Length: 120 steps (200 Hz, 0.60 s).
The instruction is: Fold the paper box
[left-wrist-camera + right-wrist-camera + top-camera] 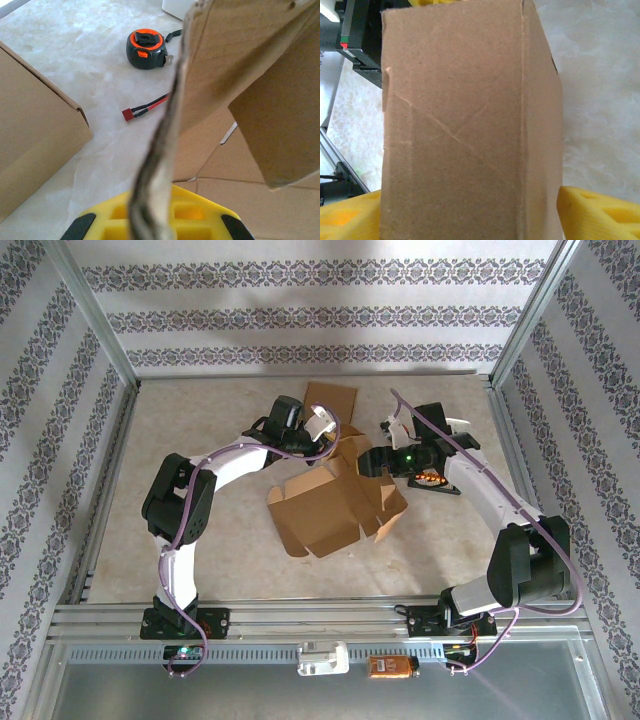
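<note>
The brown cardboard box point(335, 502) lies partly folded in the middle of the table, with its flaps spread. My left gripper point(318, 430) is at its far side, shut on the edge of an upright flap point(165, 150) that runs between the yellow fingers point(115, 217). My right gripper point(372, 462) is at the box's right side. In the right wrist view a cardboard panel point(465, 125) stands between its yellow fingers point(600, 215), which are wide apart, so the right gripper point(470, 220) is open.
An orange and black tape measure point(146, 48) and a red-tipped wire point(136, 113) lie on the table beyond the flap, near the right arm point(432, 478). Metal frame rails point(110, 470) bound the table. An orange item point(392, 667) rests on the front ledge.
</note>
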Each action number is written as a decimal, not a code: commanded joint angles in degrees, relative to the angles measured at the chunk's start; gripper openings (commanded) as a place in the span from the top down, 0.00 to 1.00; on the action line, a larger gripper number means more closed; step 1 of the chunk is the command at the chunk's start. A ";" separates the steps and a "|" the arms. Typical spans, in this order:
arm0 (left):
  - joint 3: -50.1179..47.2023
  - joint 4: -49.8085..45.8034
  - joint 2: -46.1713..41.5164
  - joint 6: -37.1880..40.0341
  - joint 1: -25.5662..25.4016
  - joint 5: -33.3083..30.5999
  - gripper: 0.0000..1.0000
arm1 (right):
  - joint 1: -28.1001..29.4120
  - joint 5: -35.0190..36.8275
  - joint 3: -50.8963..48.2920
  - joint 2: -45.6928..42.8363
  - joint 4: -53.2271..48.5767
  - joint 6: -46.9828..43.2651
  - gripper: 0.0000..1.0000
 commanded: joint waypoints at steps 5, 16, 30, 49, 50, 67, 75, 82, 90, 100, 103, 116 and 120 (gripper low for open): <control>2.06 -2.43 0.50 0.85 -0.29 0.01 1.00 | 0.87 1.37 2.01 0.50 -1.78 -2.37 0.34; 2.49 -2.90 0.59 0.81 -0.29 0.15 1.00 | 1.06 2.53 1.97 0.33 -1.85 -2.94 0.42; 3.72 -4.57 0.76 0.31 -0.29 0.40 1.00 | 1.65 4.39 1.98 0.05 -2.09 -4.38 0.49; 7.27 -9.11 1.28 -2.63 -0.29 0.63 1.00 | 3.03 7.31 1.52 -0.57 -2.01 -6.60 0.54; 7.44 -9.37 1.29 -2.87 -0.29 0.65 1.00 | 3.14 7.52 1.51 -0.57 -2.05 -6.71 0.54; 9.89 -12.16 1.73 -6.02 -0.38 2.05 0.99 | 4.02 10.19 0.90 -0.95 -1.50 -7.85 0.55; 10.65 -13.10 1.85 -7.40 -0.46 2.42 0.99 | 4.25 10.87 0.81 -0.96 -1.47 -7.89 0.55; 11.01 -13.74 1.82 -8.28 -0.56 2.74 0.99 | 4.22 11.29 0.71 -1.00 -1.23 -7.83 0.55; 11.60 -14.90 1.82 -9.30 -0.64 2.78 0.98 | 4.24 11.88 0.69 -0.85 -1.12 -7.75 0.55; 12.46 -16.88 1.82 -10.02 -0.79 3.29 0.98 | 4.21 13.08 0.75 -0.84 -1.12 -7.68 0.55; 12.65 -17.45 1.82 -10.20 -0.81 3.45 0.98 | 4.22 13.28 0.71 -0.88 -1.08 -7.62 0.55; 13.39 -19.91 1.44 -10.67 -1.11 3.58 0.98 | 4.32 14.85 0.57 -0.97 -0.78 -7.52 0.55; 13.51 -20.69 1.32 -10.60 -1.21 3.50 0.98 | 4.30 15.46 0.53 -0.96 -0.64 -7.43 0.55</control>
